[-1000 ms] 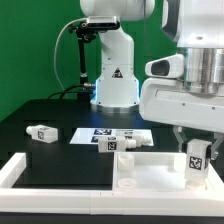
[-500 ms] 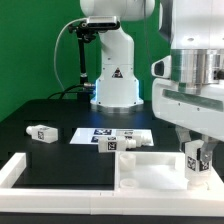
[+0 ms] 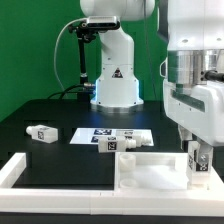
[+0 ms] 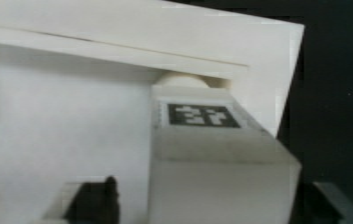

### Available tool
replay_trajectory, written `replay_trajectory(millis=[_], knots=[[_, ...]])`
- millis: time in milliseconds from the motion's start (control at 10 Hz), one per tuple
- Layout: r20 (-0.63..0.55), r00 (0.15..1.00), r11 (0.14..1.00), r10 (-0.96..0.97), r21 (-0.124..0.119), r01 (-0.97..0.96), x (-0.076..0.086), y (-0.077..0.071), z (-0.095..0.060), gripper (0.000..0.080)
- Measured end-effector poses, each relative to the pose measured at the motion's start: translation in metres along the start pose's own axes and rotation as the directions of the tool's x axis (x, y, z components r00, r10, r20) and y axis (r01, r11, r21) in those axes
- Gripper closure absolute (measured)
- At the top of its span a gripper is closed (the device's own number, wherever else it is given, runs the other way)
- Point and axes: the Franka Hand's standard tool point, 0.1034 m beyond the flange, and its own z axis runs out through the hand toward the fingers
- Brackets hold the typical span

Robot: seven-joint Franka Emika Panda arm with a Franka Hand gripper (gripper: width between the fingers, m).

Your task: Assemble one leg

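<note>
Item: pincer (image 3: 198, 149) clenched on small white plastic tagged leg (image 3: 198, 165), upright above large white rimmed panel (image 3: 150, 172); hold vertical, turn slowly, screw cylindrical end in.

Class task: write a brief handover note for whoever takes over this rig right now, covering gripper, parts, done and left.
Gripper: jaws shut on the leg, held upright at the white panel's corner, exterior view's right.
Spare legs: one on the table at the exterior view's left, two by the marker board.
Done: leg picked up, brought to the panel.
Left: finish screwing it in there.
</note>
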Motion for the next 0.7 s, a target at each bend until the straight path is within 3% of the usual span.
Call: replay_trajectory(millis=[100, 200, 300, 500, 700], knots=[[-0.003, 0.972, 0.972, -0.236, -0.015, 0.235, -0.002, -0.001, -0.001, 0.0253], [-0.002, 0.907, 0.907, -0.421, -0.008, 0.421, -0.005, -0.002, -0.001, 0.0172], [-0.013, 0.835, 0.835, -0.549, 0.008, 0.549, -0.009, -0.004, 0.0, 0.0156], [-0.018, 0.77, 0.77, -0.638, 0.01, 0.638, -0.011, -0.003, 0.001, 0.0151], [-0.025, 0.653, 0.653, -0.757, -0.005, 0.757, -0.008, -0.002, 0.002, 0.0151]])
